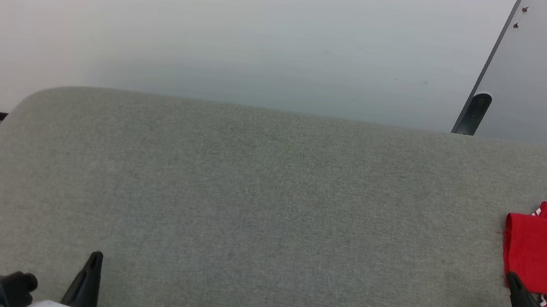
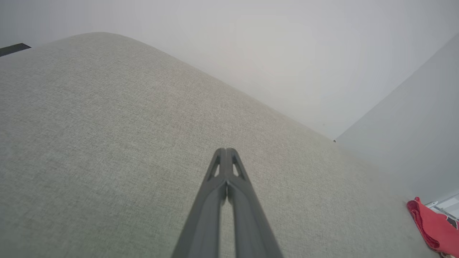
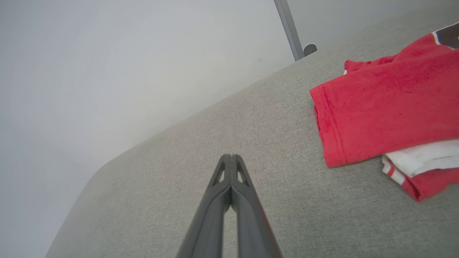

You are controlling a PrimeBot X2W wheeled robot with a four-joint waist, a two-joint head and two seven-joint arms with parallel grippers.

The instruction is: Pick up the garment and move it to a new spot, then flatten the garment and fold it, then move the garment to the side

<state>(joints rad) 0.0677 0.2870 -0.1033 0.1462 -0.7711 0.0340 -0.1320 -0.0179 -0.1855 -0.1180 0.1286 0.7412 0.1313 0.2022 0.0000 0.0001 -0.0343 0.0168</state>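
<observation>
Both sets of fingers are pressed together w/ nothing between them. The left gripper (image 1: 94, 261) hangs over bare grey fabric at the near-left of the table (image 1: 257, 198). The right gripper (image 3: 231, 157) sits just beside the garment (image 3: 380, 107) but isn't touching it, as far as the right wrist view shows.

The garment lies bunched at the far right of the table. A red layer is on top, w/ a white panel and striped trim poking out under its near edge. The head view cuts it off at the frame edge, so I can't tell how far it runs or how close it is to the table's side.

What worries me:
- If I go in w/ the fingers shut, I'd only shove the cloth. That would probably bunch it more or nudge it further right, poss. off the edge.
- It's stacked in layers. A shallow pinch likely takes the red top only, and the rest would trail and twist on the lift. Too deep a pinch and I'd drive the tips into the soft cover.
- The woven top looks grippy, so dragging instead of lifting would prob. wrinkle the garment before flattening.
- The left arm is well apart from the cloth. A reach across risks crossing the right arm.
</observation>
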